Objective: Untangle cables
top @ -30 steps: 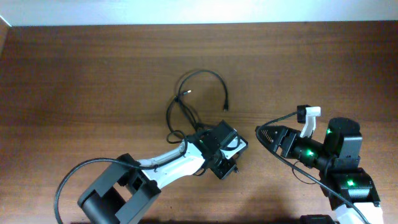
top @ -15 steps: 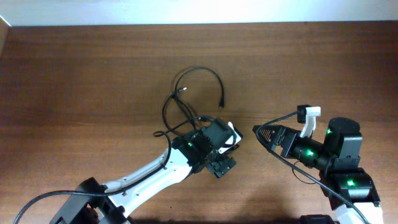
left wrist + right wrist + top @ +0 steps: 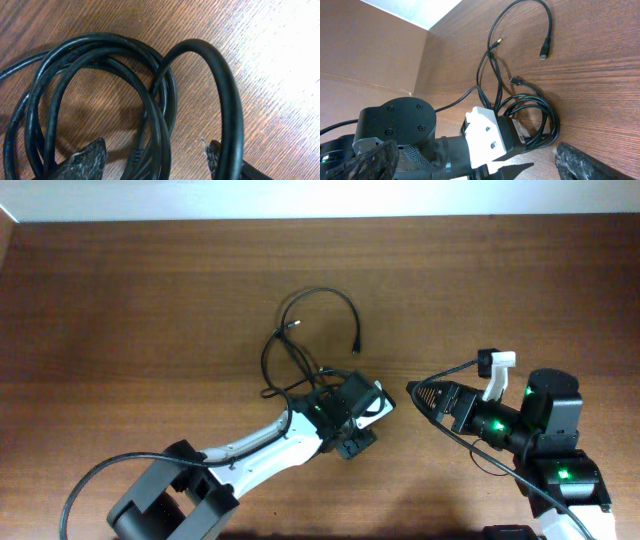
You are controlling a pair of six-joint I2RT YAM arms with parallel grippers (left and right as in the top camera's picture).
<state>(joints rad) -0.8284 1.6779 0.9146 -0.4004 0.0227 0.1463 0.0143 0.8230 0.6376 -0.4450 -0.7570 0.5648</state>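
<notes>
1. Wood table [image 3: 120, 300], pale wall strip [image 3: 300, 198] along far edge. Wide open wood to L & far side; R arm crowds near-R corner.
2. Cables [image 3: 322, 291] mid-table: loose loop w/ plug ends on far side, tighter coil nearer, partly hidden under left gripper [image 3: 150, 157].
3. Left gripper: fingers apart, straddling coil strands, not clamped; tips cut off at frame bottom.
4. Right gripper [image 3: 480, 162]: fingers wide apart, empty, just R of coil, not touching.

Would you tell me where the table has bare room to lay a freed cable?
Bare: the table left of the cables out to its edge, and the far strip beyond them. Crowded: the centre, where the left gripper covers the coil, right gripper nearby.
</notes>
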